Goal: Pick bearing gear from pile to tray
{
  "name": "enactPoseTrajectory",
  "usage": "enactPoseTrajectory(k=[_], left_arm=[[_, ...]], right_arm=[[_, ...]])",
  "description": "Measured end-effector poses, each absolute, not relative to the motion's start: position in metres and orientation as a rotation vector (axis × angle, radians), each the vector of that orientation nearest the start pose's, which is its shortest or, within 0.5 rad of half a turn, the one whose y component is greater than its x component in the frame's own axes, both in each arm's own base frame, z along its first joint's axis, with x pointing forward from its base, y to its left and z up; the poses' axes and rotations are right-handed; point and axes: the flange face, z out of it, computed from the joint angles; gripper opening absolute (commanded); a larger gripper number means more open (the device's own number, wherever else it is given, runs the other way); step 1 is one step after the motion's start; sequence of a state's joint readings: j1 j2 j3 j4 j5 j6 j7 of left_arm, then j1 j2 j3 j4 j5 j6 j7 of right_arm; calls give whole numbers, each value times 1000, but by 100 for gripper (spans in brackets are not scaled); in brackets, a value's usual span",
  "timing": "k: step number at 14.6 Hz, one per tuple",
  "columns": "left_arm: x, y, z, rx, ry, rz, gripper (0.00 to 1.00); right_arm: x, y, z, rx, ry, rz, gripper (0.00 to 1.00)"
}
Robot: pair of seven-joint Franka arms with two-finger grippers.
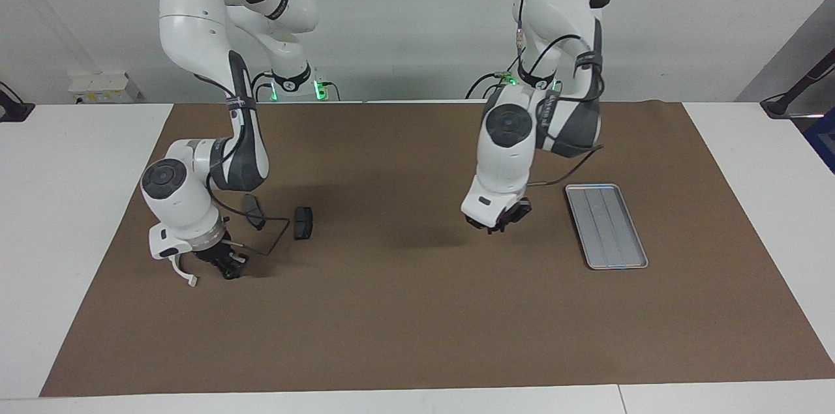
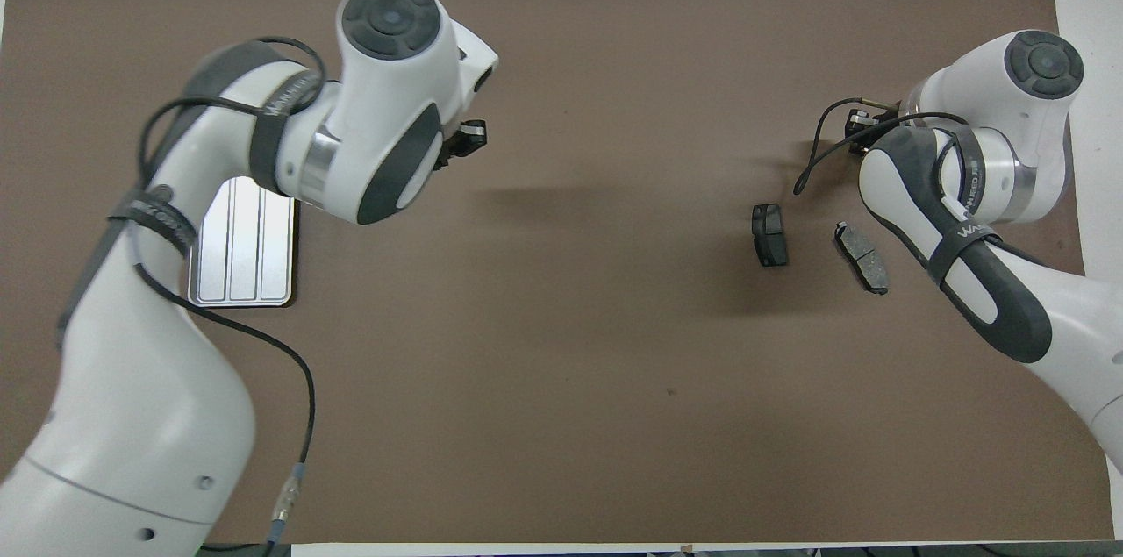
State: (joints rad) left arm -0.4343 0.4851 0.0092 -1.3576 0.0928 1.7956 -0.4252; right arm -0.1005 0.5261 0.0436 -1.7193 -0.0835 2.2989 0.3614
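My left gripper [image 1: 499, 223] hangs closed on a small dark part over the brown mat [image 1: 417, 310], just beside the flat silver metal tray [image 1: 607, 225]. The tray's long side runs straight away from me. The facing camera shows its whole ridged floor. From above, my arm hides part of it. My right gripper [image 1: 225, 263] is down beside the white plastic arc [image 1: 184, 272], in the pile near two dark grey brake pads [image 1: 302, 223]. I cannot tell if it grips, or where the gear is.

Layout relative to the tray [image 1: 607, 225], which lies on the mat [image 1: 417, 310] toward the left arm's end of the table. Two brake pads [image 1: 303, 222] lie side by side, well apart from the tray, toward the right arm's end, about as near the robots.
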Motion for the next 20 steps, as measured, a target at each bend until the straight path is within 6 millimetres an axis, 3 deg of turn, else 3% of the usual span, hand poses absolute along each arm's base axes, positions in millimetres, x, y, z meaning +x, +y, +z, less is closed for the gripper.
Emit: enactPoseTrajectory(k=[2, 4, 6, 7, 9, 12, 16, 18, 20], left_arm=[[646, -193, 496, -3035, 180, 15, 0], [651, -108, 529, -3031, 293, 15, 0], [653, -46, 528, -3045, 377, 32, 0], [655, -27, 517, -3068, 397, 12, 0], [654, -14, 477, -3096, 394, -110, 0], [627, -15, 410, -3105, 388, -172, 0], [609, 9, 396, -3106, 368, -155, 0], [602, 24, 390, -3106, 364, -141, 0], [593, 26, 376, -3105, 362, -152, 0]], right_arm=[[674, -43, 288, -3124, 570, -85, 0], [674, -43, 292, -3132, 560, -52, 0], [678, -41, 305, -3142, 536, -20, 0], [680, -40, 315, -3149, 513, -2, 0], [683, -39, 346, -3162, 463, 26, 0], [677, -31, 397, -3177, 395, 55, 0], [667, 0, 458, -3193, 331, 64, 0], [660, 14, 481, -3197, 302, 49, 0], [653, 29, 499, -3201, 267, 30, 0]])
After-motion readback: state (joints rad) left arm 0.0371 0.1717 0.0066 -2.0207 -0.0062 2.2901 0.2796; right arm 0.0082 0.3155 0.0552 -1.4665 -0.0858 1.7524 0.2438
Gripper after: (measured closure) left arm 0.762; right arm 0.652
